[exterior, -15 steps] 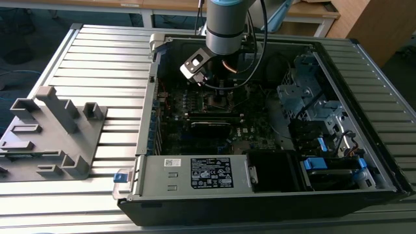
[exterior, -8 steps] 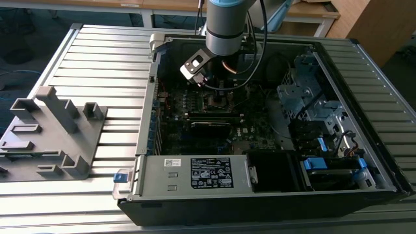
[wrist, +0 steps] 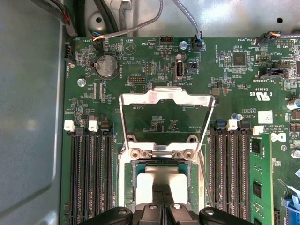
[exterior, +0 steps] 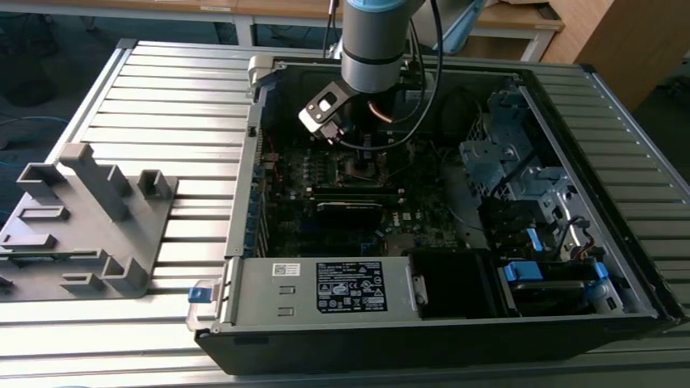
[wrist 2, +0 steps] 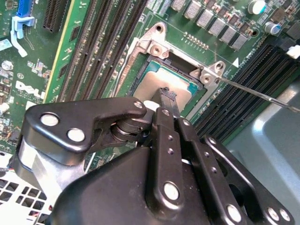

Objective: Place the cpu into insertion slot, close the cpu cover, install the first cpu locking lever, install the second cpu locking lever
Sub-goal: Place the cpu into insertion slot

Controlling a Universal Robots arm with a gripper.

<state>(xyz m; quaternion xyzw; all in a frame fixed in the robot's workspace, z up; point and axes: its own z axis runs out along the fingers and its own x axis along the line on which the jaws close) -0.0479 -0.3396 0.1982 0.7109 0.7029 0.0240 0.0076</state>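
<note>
The end effector (wrist 2: 167,96) reaches down into the open computer case (exterior: 431,323), over the middle of the motherboard (wrist: 154,65). Its 2 fingers are drawn together, tips touching or just above the cpu (wrist 2: 157,82). The chip lies flat in the insertion slot (wrist 2: 144,70), between the 2 banks of memory slots (wrist: 91,178). The cpu cover (wrist: 166,96) stands swung up on its hinge, leaving the socket bare for that reach. A locking lever (wrist 2: 253,93) juts free, unlatched.
</note>
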